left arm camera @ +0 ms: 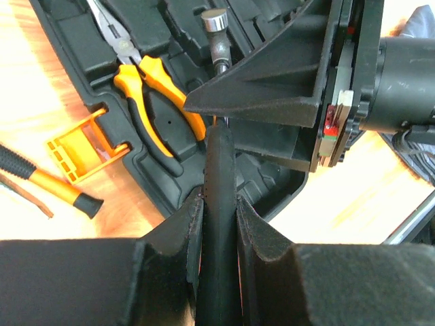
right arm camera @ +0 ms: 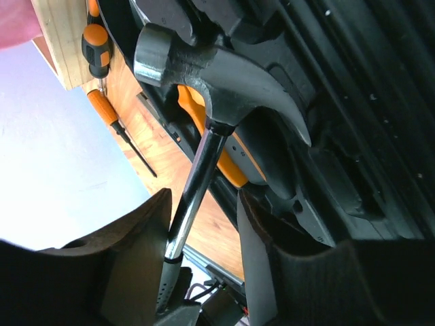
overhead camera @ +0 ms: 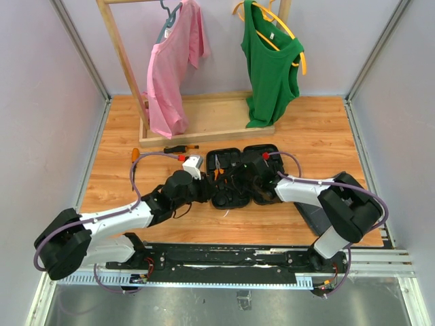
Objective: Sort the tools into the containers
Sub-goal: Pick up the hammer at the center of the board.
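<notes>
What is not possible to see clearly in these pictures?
Top view: the left gripper and right gripper cover the middle of the tool case; its slots cannot be read.
Left wrist view: the right gripper hides most of the hammer shaft.
Right wrist view: the gripper's own body hides the hammer's handle end.

Open case [left arm camera: 81, 34] — hammer [right arm camera: 217, 75] over it, pliers [left arm camera: 129, 80] slotted.

Left arm [overhead camera: 115, 221]: white and black, lies low, reaching from the near left corner toward the middle of the tabletop [overhead camera: 326, 136].
Left gripper [left arm camera: 219, 202]: black fingers pressed tight on the handle of the black-handled metal hammer [left arm camera: 219, 159].
Right arm [overhead camera: 306, 189]: bent by the right edge, reaching left toward the middle.
Right gripper [right arm camera: 204, 204]: fingers apart, one on each side of the hammer's shaft.
</notes>
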`<state>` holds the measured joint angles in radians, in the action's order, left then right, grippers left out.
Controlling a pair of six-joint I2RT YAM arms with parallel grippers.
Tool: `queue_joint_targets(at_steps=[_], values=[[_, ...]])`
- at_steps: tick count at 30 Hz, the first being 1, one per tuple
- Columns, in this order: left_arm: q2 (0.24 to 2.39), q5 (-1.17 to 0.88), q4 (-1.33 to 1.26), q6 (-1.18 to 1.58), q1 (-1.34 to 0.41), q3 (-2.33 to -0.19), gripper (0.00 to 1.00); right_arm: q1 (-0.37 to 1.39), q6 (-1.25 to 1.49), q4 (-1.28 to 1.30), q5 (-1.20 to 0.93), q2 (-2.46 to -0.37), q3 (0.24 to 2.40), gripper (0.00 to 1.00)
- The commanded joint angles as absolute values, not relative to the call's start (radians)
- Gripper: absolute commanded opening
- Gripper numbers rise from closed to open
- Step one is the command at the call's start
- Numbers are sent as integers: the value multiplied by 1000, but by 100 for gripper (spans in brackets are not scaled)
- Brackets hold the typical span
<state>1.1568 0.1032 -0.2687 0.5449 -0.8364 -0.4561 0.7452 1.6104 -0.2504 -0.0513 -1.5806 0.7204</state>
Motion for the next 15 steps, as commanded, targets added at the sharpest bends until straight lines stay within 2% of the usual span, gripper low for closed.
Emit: queue_joint_targets(at_steps=[1, 8, 13, 15], values=[[1094, 92, -336, 555, -851, -414, 1, 724, 1632, -302, -95, -1597, 703, 39], [1025, 62, -337, 556, -851, -333, 1, 719, 1597, -316, -91, -1590, 698, 13], [994, 18, -339, 538, -851, -309, 1, 719, 1572, -350, -107, -1606, 704, 2], [988, 3, -340, 533, -851, -304, 2, 719, 1560, -369, -114, -1611, 702, 1]])
